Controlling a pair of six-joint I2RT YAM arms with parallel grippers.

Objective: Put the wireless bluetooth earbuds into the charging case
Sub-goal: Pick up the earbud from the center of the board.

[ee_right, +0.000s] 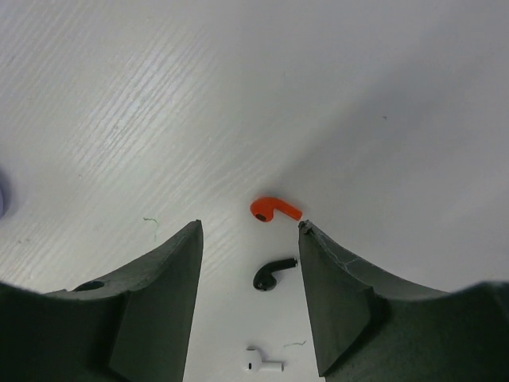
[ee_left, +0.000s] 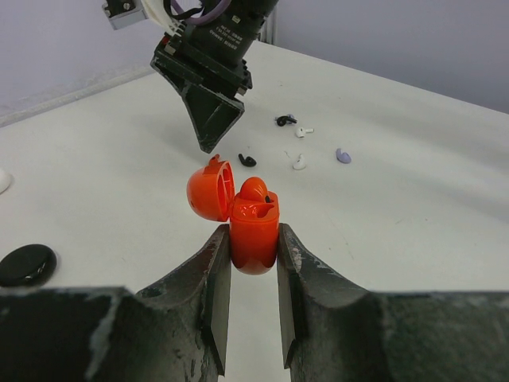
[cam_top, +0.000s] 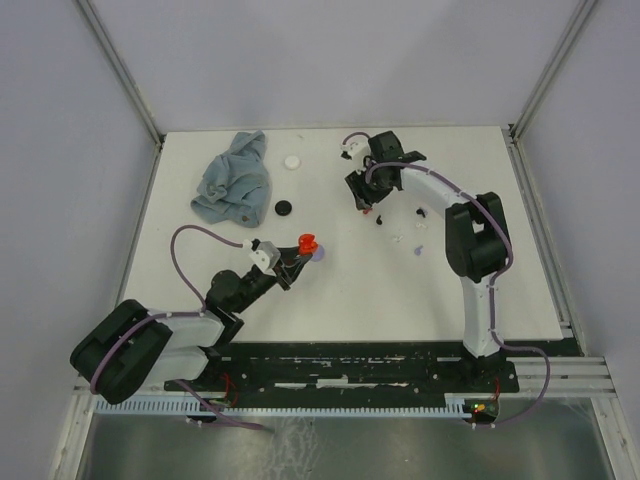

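My left gripper [ee_left: 253, 239] is shut on the red charging case [ee_left: 254, 227], held upright above the table with its lid [ee_left: 211, 191] swung open to the left. In the top view the charging case [cam_top: 307, 243] sits mid-table. My right gripper [ee_right: 250, 225] hangs open over loose earbuds. A red earbud [ee_right: 274, 210] lies just past its fingertips, close to the right one. A black earbud [ee_right: 273, 273] and a white earbud [ee_right: 262, 365] lie between the fingers, untouched. The left wrist view shows the right gripper [ee_left: 211, 119] pointing down beside a black earbud [ee_left: 247, 160], white ones [ee_left: 299, 163] and a lavender one [ee_left: 343, 156].
A crumpled blue-grey cloth [cam_top: 235, 180] lies at the back left. Near it are a white disc [cam_top: 291, 160] and a black disc [cam_top: 284, 208]. A lavender disc [cam_top: 320, 255] lies under the held case. More small earbuds [cam_top: 420, 212] are scattered right of the right gripper [cam_top: 365, 208].
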